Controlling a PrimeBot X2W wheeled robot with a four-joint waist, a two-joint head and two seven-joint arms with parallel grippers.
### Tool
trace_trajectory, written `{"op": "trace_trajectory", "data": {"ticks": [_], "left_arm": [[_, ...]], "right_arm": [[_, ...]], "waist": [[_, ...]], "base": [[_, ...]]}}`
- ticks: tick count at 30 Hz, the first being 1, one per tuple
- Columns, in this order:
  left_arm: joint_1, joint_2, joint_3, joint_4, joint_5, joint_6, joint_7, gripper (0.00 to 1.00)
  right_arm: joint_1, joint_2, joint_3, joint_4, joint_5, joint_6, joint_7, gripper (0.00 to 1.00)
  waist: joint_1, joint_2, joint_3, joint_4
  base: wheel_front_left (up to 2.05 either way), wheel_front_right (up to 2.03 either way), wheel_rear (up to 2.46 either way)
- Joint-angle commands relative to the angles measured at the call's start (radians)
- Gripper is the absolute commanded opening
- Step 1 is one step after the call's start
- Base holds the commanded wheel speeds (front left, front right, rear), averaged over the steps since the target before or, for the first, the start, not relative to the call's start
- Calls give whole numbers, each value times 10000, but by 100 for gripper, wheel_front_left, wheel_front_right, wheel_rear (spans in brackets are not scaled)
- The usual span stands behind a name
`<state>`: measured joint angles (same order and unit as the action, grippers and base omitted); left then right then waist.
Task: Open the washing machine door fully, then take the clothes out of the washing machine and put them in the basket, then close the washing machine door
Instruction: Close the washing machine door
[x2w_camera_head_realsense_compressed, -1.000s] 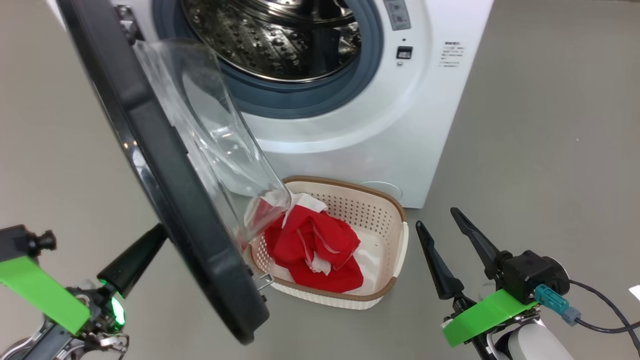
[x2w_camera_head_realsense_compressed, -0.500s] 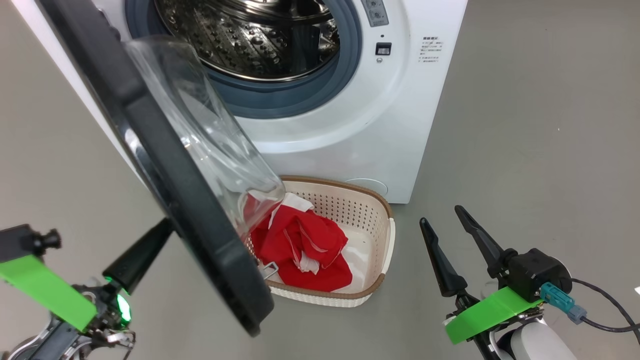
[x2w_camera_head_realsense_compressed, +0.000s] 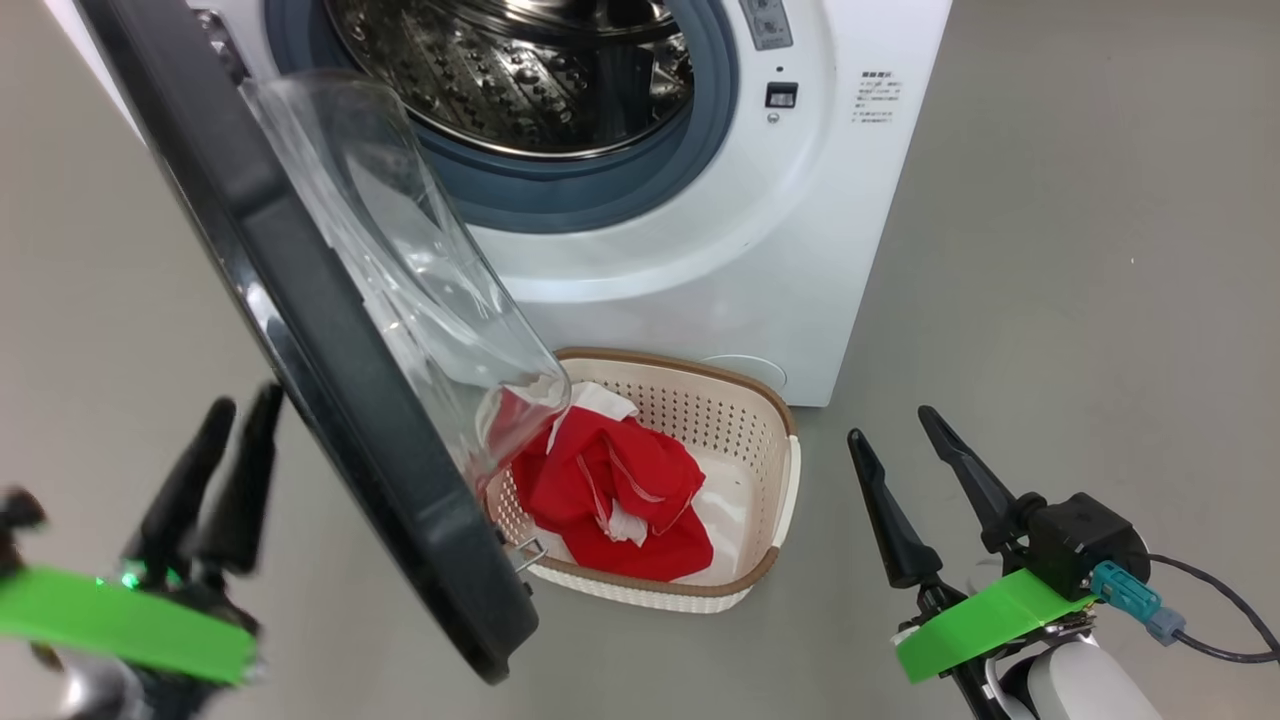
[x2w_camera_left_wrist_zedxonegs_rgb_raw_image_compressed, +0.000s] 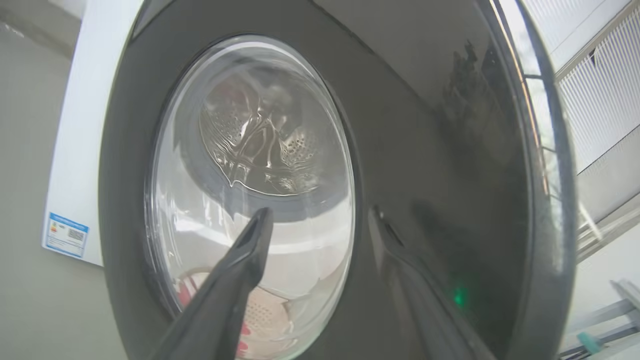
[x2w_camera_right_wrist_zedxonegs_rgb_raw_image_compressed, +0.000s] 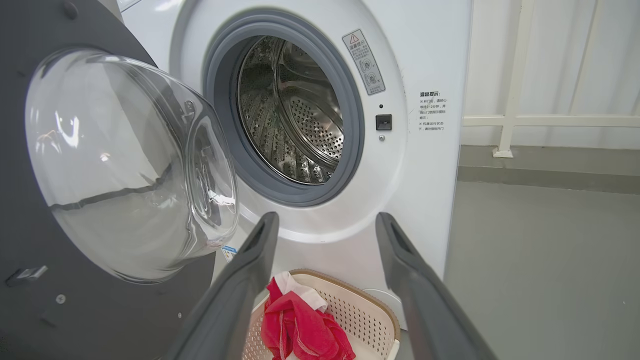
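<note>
On the grey floor (x2w_camera_head_realsense_compressed: 1080, 300) before the washing machine (x2w_camera_head_realsense_compressed: 760, 270), the basket (x2w_camera_head_realsense_compressed: 700, 410) is sitting with red clothes (x2w_camera_head_realsense_compressed: 610, 490) lying inside. The washing machine door (x2w_camera_head_realsense_compressed: 330, 330) is standing open, its glass overhanging the basket's left edge. The left gripper (x2w_camera_head_realsense_compressed: 246, 398), fingers spread, is hovering outside the door; the right gripper (x2w_camera_head_realsense_compressed: 890, 423), wide and empty, is hovering over open floor.

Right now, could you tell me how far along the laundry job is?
Done: the washing machine door stands wide open, the drum looks empty as far as visible, and the red clothes lie in the basket. In hand: the left gripper, open, faces the door's outer side, apparently ready to push it; the right gripper is open and empty. Left: closing the door.
</note>
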<state>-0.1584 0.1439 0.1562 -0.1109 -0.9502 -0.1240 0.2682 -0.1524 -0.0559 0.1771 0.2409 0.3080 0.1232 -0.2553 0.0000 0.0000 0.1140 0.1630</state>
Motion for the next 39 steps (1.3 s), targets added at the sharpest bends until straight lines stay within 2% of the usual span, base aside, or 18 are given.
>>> {"op": "trace_trajectory", "data": {"ticks": [1,4,6,8,10,15,22,29,39], "left_arm": [[194,576,-49,-145,626,-63,-727,100],[579,1356,-1050,352,2516,-64,-3216,100],[717,1517,-1394,978,3609,-65,-4703,100],[747,1532,-1533,1556,4623,-25,-5172,100],[733,1304,-1477,1859,5274,68,-5279,100],[886,406,-536,1500,6643,212,-5295,100],[1133,-440,237,1627,7344,115,-5297,100],[1137,-794,536,1737,7794,27,-5298,100],[1255,-920,682,1916,8014,-35,-5299,100]], "right_arm": [[-264,56,247,-259,64,75,-65,100],[-266,56,263,-267,138,75,-65,100],[-255,56,237,-278,167,75,-65,100],[-226,56,234,-277,187,75,-65,100],[-197,56,236,-288,205,75,-65,100],[-167,56,205,-338,226,75,-65,100],[-155,56,173,-361,255,75,-65,100],[-166,57,213,-354,285,75,-65,100],[-157,57,278,-297,324,75,-65,100]], "waist": [[0,0,-56,18],[0,0,-144,12],[0,0,-198,26],[0,0,-251,31],[0,0,-291,30],[0,0,-277,25],[0,0,-238,12],[0,0,-213,41],[0,0,-342,-13]], "base": [[0,0,0],[0,0,0],[0,0,0],[0,0,0],[0,0,0],[0,0,0],[0,0,0],[0,0,0],[0,0,0]]}}
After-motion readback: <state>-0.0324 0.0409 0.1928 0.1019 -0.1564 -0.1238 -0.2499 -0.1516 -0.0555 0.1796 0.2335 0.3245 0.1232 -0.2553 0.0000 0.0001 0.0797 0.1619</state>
